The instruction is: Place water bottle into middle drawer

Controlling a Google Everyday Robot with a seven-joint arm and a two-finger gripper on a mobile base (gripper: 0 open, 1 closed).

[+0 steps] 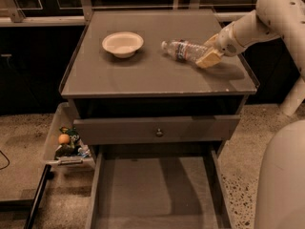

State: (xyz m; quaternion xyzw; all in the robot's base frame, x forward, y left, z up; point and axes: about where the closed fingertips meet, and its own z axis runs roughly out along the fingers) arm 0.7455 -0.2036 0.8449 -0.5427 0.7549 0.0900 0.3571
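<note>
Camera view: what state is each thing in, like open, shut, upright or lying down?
Clear crinkled plastic water bottle: lying on its side, white cap on.
Cream shallow bowl: upright, nothing seen inside.
Wide grey middle drawer: pulled open.
Grey drawer with round knob: pushed in.
Clear plastic bin: holds toys.
Robot's gripper: at the bottle's base end, over the cabinet top.

Small clear water bottle (183,50), crinkled plastic, white cap, coloured label band round the middle. On its side on the worktop (157,78), toward the right rear, cap end to the left, slightly tilted across the surface. Base end at the tool (208,50), near the right edge of the worktop. Lower down, middle drawer (157,199): wide, grey, pulled out to the front, broad flat floor, low thin side walls. Well apart from the bottle.
</note>
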